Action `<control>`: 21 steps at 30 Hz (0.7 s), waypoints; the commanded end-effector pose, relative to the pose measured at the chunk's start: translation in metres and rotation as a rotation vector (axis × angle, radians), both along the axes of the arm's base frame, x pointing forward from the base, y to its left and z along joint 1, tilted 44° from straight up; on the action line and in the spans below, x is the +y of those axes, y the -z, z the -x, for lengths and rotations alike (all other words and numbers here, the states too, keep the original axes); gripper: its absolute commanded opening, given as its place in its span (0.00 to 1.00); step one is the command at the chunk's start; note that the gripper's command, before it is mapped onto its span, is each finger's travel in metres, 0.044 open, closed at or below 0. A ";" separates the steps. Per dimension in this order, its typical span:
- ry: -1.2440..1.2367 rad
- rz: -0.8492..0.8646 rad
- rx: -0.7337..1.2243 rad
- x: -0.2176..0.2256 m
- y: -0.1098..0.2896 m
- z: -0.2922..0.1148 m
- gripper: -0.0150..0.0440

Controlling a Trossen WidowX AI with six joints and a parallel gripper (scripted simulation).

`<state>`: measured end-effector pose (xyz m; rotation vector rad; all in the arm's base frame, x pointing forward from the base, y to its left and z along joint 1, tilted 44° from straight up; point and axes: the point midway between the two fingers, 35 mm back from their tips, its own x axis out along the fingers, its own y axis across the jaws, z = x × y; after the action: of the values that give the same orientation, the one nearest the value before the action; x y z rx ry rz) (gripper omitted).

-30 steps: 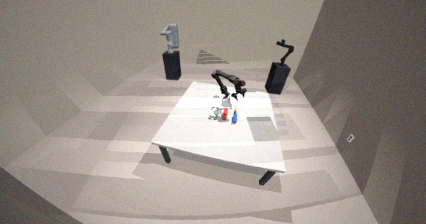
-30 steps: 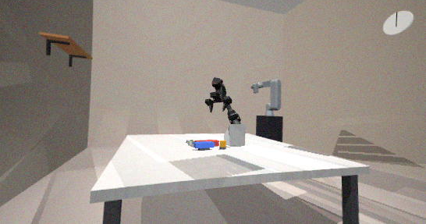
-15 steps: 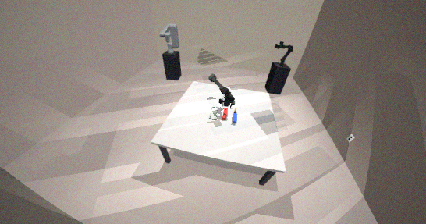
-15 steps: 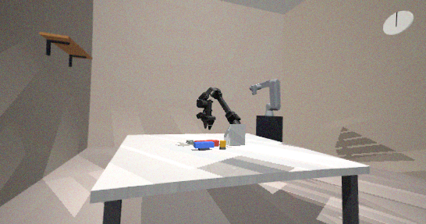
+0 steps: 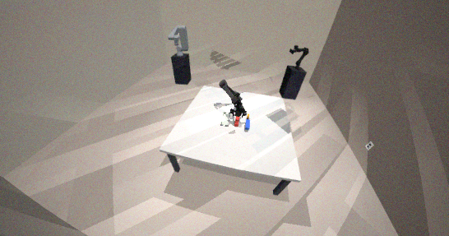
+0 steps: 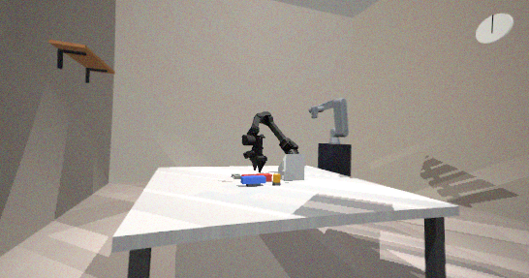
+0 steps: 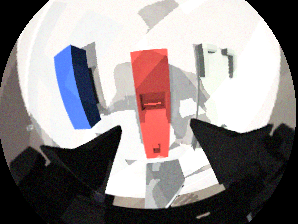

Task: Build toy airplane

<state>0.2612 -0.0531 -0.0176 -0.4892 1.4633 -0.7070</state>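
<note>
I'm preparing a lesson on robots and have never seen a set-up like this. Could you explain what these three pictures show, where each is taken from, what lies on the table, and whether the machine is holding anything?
The black machine is a jointed robot arm standing on a white table. At its end is a gripper with two fingers for pinching things.

One picture looks down from high in the room, one looks across the table from the side, and the round one comes from a camera on the arm's wrist, looking down between the fingers.

On the table lie toy airplane parts: a red piece directly under the gripper, a blue piece beside it, and a small yellow piece. A pale grey fixture sits on the red piece's other side.

The fingers stand wide open and hold nothing; they hover above the red piece.
</note>
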 end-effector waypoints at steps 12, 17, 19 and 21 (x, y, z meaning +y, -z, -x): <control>-0.007 0.003 0.002 -0.016 0.018 0.000 1.00; -0.007 0.004 0.002 -0.022 0.023 0.000 1.00; -0.007 0.004 0.002 -0.024 0.026 0.000 1.00; -0.007 0.004 0.003 -0.026 0.028 0.001 1.00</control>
<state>0.2613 -0.0763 -0.0423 -0.4900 1.4614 -0.7050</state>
